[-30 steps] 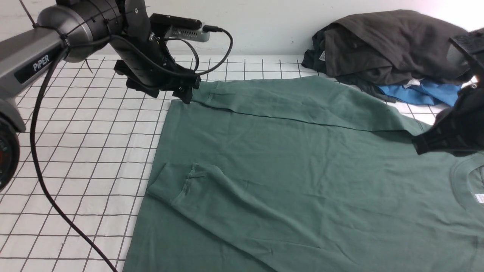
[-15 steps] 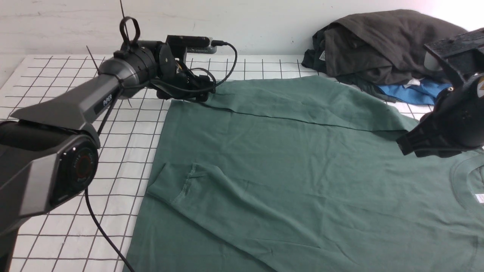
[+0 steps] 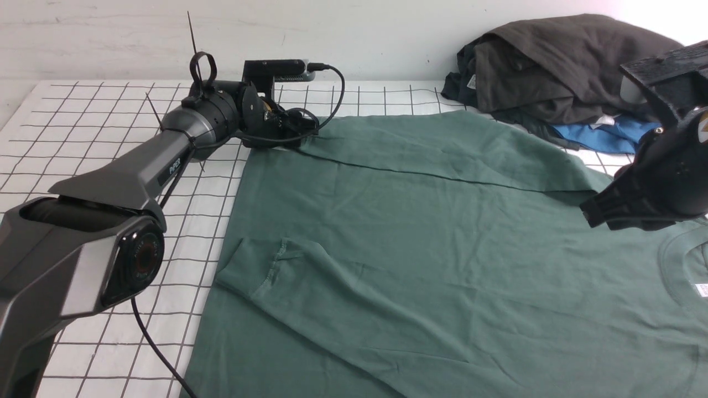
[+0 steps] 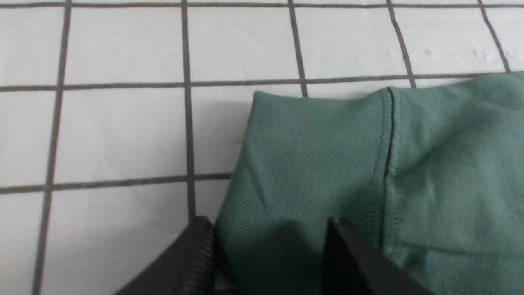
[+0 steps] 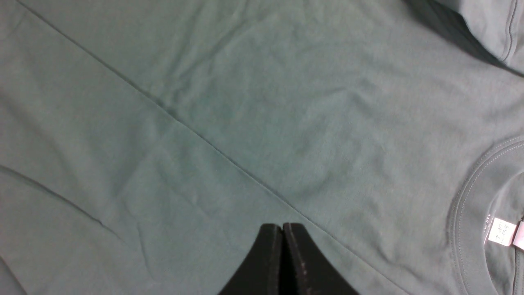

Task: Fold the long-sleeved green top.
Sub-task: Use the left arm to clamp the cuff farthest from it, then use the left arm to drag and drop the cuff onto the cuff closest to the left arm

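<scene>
Long-sleeved top [image 3: 420, 232]: laid flat on the gridded table cover [image 3: 110, 121], occupying the field from centre out to 3 and 6 o'clock. The cover is exposed beside it from 7 to 11 o'clock.

Far sleeve: folded along the far edge of the body, with its cuff [image 4: 311, 155] at 11 o'clock. The left gripper [image 3: 303, 137] is positioned at that cuff, with one jaw on either side.

Near sleeve: folded over the body, with its cuff [image 3: 249, 271] at 8 o'clock.

Neck [image 3: 672, 265]: located at 4 o'clock.

Right gripper [image 3: 589, 213]: positioned over the body at 3 o'clock.

Heap of garments [image 3: 564, 66]: placed at 1 o'clock behind the top, just beside its far edge and against the wall [image 3: 387, 33].
</scene>
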`<control>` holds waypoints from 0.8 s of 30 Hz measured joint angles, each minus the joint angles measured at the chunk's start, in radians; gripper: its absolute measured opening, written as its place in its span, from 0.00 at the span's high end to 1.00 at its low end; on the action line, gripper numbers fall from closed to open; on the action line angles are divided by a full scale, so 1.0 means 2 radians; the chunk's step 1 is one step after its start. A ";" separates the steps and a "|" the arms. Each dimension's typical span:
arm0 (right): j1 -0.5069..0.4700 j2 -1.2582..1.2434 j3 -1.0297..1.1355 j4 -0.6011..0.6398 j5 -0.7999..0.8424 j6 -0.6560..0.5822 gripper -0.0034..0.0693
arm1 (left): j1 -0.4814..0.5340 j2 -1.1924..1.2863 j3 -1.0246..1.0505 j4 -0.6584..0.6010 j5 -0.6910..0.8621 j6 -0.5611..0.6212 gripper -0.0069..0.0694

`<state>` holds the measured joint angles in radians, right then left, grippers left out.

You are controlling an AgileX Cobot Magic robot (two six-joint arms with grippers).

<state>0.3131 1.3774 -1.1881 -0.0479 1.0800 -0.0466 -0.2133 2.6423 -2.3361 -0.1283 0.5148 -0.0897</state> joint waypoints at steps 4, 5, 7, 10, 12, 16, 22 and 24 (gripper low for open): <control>0.000 0.000 0.000 0.002 0.000 -0.002 0.97 | 0.000 -0.006 0.001 -0.006 0.010 0.014 0.82; 0.000 0.000 0.000 0.002 0.000 -0.003 0.97 | 0.000 -0.009 0.001 -0.006 0.015 0.016 0.85; 0.000 0.000 0.000 0.002 0.000 -0.004 0.97 | 0.000 -0.016 0.002 -0.007 0.023 0.020 0.87; 0.000 0.000 0.000 0.002 0.000 -0.009 0.97 | -0.001 -0.048 0.002 -0.012 0.060 0.033 0.88; 0.000 0.000 0.000 0.002 0.000 -0.012 0.97 | 0.000 -0.069 0.002 -0.026 0.080 0.045 0.88; 0.000 0.000 0.000 0.002 0.001 -0.015 0.97 | 0.003 -0.111 0.002 -0.065 0.136 0.078 0.88; 0.000 -0.007 0.000 -0.011 0.011 -0.022 0.97 | 0.013 -0.163 0.023 -0.111 0.250 0.103 0.88; 0.000 -0.018 0.000 -0.018 0.018 -0.022 0.97 | 0.015 -0.185 0.053 -0.120 0.262 0.104 0.88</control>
<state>0.3131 1.3406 -1.1881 -0.0841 1.1155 -0.0912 -0.1824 2.2728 -2.2306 -0.3676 1.0392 0.1187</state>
